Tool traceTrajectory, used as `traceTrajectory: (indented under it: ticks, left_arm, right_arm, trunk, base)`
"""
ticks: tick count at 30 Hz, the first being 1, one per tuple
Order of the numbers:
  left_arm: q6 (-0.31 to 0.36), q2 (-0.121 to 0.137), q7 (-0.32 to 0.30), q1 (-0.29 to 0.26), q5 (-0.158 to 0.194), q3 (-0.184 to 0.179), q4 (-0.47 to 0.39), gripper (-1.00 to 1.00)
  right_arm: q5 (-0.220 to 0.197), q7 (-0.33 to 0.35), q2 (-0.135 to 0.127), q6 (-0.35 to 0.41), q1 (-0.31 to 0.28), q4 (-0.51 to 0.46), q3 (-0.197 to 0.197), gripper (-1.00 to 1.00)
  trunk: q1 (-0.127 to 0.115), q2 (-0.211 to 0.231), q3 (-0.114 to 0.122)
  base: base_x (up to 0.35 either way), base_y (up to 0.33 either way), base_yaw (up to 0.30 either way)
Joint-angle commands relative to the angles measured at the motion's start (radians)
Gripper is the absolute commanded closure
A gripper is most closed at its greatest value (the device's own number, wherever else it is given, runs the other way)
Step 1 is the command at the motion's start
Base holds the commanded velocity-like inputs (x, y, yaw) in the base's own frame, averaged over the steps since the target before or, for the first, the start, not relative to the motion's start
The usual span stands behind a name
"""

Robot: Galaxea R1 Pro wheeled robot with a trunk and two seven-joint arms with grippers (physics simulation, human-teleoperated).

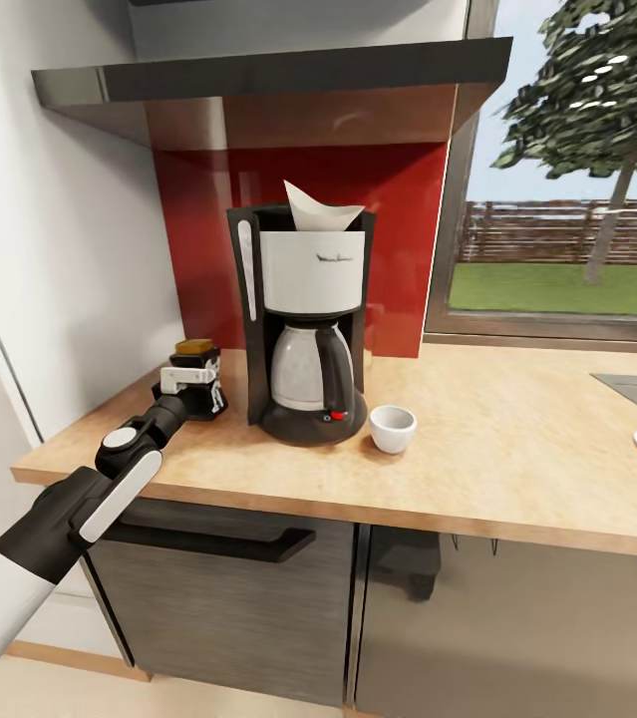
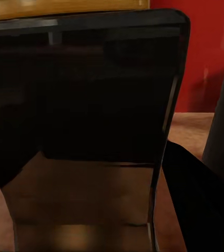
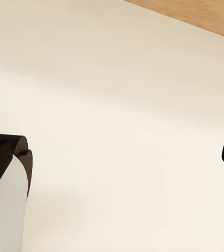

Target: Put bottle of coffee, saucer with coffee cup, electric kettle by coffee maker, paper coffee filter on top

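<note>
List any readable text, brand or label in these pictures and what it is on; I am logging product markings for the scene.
Coffee maker: a small dark brand mark on its white front, too small and blurred to read.
Bottle of coffee: no legible label in the head view or the left wrist view.
Nothing else carries text.

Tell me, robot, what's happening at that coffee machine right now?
Left gripper at coffee bottle, grip unclear. Right gripper fingers spread, holding nothing. Filter atop coffee maker; cup beside, no saucer under it.

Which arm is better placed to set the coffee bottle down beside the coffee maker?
Left. Its claw is at the coffee bottle, apparently gripping it, just above the countertop beside the coffee maker.
</note>
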Motion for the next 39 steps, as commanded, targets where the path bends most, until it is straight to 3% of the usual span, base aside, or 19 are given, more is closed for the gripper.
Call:
traceTrajectory:
  ticks: [1, 35, 36, 39]
  left_arm:
    - [0.008, 0.001, 0.006, 0.0, 0.025, -0.006, 0.017, 1.0]
    - [0.009, 0.001, 0.006, 0.0, 0.025, -0.006, 0.016, 1.0]
    - [0.009, 0.001, 0.006, 0.0, 0.025, -0.006, 0.016, -1.0]
    - [0.009, 0.001, 0.006, -0.001, 0.025, -0.006, 0.016, -1.0]
  right_arm:
    - [0.004, 0.0, 0.0, -0.004, -0.001, 0.001, 0.001, -1.0]
    - [0.004, 0.0, 0.0, -0.004, -0.001, 0.001, 0.001, -1.0]
    - [0.004, 0.0, 0.0, -0.004, -0.001, 0.001, 0.001, -1.0]
    - [0.004, 0.0, 0.0, -0.004, -0.001, 0.001, 0.001, -1.0]
  trunk:
    - [0.0, 0.0, -0.001]
    - [0.0, 0.0, -0.001]
    - [0.0, 0.0, -0.001]
    - [0.0, 0.0, -0.001]
  base:
    - [0.0, 0.0, 0.0]
    - [0.0, 0.0, 0.0]
    - [0.0, 0.0, 0.0]
    - [0.0, 0.0, 0.0]
